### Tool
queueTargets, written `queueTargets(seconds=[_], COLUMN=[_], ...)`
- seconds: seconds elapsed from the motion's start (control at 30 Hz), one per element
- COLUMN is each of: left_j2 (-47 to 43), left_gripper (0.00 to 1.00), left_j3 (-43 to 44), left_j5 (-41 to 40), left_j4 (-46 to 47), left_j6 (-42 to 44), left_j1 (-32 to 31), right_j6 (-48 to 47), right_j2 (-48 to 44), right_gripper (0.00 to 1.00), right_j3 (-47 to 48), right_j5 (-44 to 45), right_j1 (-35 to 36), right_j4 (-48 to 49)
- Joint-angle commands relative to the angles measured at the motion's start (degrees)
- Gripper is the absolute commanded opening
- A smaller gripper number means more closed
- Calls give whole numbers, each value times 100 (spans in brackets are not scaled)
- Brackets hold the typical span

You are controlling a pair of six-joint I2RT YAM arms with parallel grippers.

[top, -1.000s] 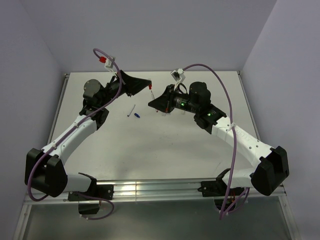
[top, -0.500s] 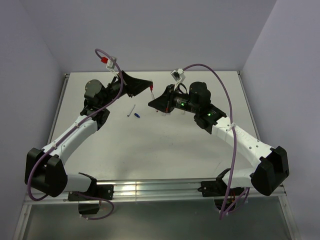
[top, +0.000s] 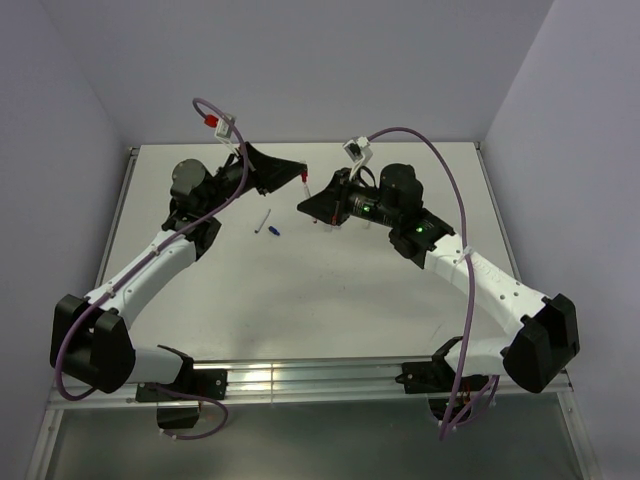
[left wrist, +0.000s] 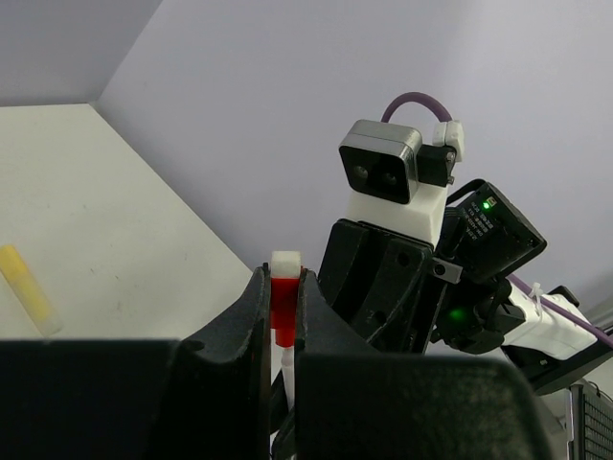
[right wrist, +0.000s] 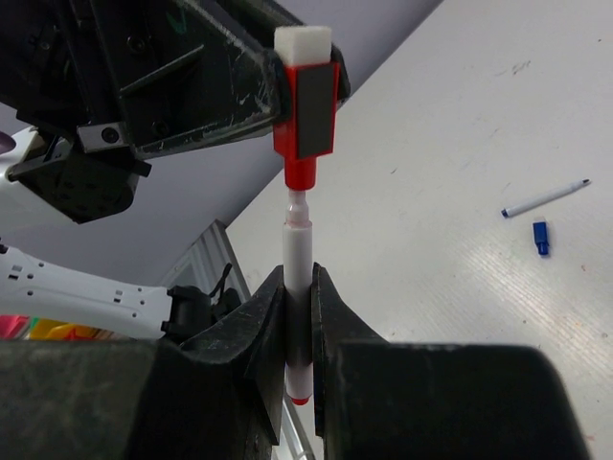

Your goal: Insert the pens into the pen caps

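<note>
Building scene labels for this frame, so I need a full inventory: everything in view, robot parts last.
red cap: 1, red with a white end, held in the air between the left gripper's fingers
white pen: 1, white barrel with a red lower end, held in the right gripper, tip at the red cap's mouth
thin pen: 1, white with a blue end, lying on the table
dark blue cap: 1, dark blue, on the table beside the thin pen, not touching it
yellow piece: 1, pale yellow, lying on the table; pen or cap unclear
table: 1, white
left gripper: 1, black, shut on the red cap
right gripper: 1, black, shut on the white pen
left arm: 1, white and black
right arm: 1, white and black
</note>
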Motion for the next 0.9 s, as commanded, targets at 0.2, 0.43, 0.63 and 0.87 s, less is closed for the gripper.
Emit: queueTargets(seconds=[0.2, 0.43, 0.63, 0.87], left_j2=[-390, -768, -1155, -1270], left_gripper=[0, 0, 0, 0], left_j3=[-218, -472, -684, -649], left_j5=[-190, -524, -955, -1175], left_j4=[169, 55, -234, -586], left_j6=[151, 186, 529, 1099], left_j1=[-516, -947, -1307, -1861], right_j6=[-48, -30, -101, -206], right_j2=[-483, -861, -1133, -1327], right_gripper=[0, 0, 0, 0], right_j3=[-85, -418, -577, -586], right_j5=[358, 561, 728, 447], right_j1=[-97, -123, -115, -115], right_j4=[381, 671, 741, 777])
